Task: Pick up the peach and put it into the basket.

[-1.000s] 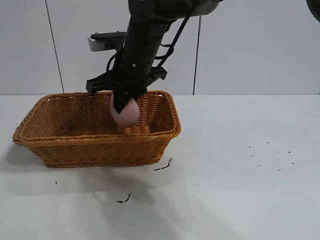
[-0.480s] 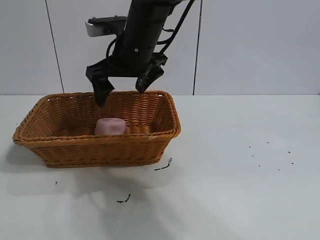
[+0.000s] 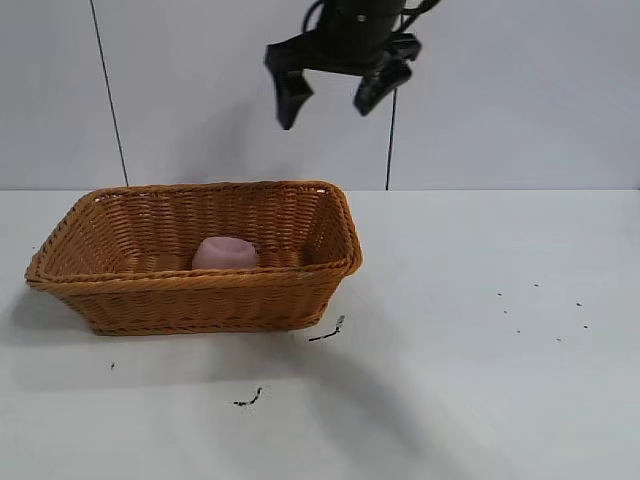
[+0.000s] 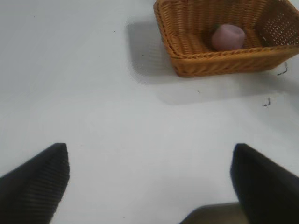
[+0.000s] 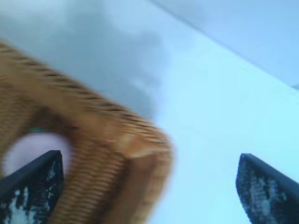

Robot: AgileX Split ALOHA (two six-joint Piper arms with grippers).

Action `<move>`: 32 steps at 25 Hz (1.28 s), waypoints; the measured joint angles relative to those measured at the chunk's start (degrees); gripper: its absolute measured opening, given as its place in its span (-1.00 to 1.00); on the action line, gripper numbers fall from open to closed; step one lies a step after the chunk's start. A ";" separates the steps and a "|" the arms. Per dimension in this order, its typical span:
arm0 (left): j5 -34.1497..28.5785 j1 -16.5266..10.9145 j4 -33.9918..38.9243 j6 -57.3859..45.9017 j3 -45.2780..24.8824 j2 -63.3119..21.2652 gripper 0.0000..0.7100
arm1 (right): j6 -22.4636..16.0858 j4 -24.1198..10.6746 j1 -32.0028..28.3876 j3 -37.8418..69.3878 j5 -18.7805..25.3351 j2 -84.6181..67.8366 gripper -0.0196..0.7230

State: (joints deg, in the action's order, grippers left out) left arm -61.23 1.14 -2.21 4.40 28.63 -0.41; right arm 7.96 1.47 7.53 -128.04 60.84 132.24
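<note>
Exterior view: we find the right gripper (image 3: 332,93) high above the table, over the far right corner of the basket (image 3: 200,296), its two dark fingers (image 3: 288,92) spread wide with nothing between them. The right wrist view agrees: both fingertips sit at the edges of the picture with only the peach, basket rim and table below. We note the left gripper (image 4: 149,179) parked high over bare table (image 4: 93,93), well apart from the basket, its jaws likewise parted and empty. The peach (image 3: 225,253) lies on the basket floor, toward the right half, near the front wall and partly hidden by the rim; in the left wrist view it (image 4: 227,37) rests clear of the walls, with a small green fleck near its top. We judge the placement done, with the peach inside the basket and no gripper touching it. As to handling, we judge the peach light and matte, unlikely to slip, and possibly soft, since its outline looks somewhat squared where it rests; that is inference only. Were it to be taken up again, we would advise closing across its widest middle from above, with moderate squeeze. We judge the wicker basket stiff and light, and liable to slide if nudged.
</note>
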 joint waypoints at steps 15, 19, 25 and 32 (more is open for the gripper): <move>0.00 0.00 0.00 0.00 0.00 0.00 0.95 | 0.65 4.41 -8.63 0.00 8.38 -2.65 0.91; 0.00 0.00 0.00 0.00 0.00 0.00 0.95 | 1.07 4.40 -8.63 1.49 8.69 -5.92 0.91; 0.00 0.00 0.00 0.00 0.00 0.00 0.95 | 1.23 4.40 -8.63 9.53 8.74 -14.73 0.91; 0.00 0.00 0.00 0.00 0.00 0.00 0.95 | 1.13 4.46 -8.63 30.72 8.72 -33.66 0.91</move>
State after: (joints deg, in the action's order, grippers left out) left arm -61.23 1.14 -2.21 4.40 28.63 -0.41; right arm 9.09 5.92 -1.10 -97.32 69.56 98.58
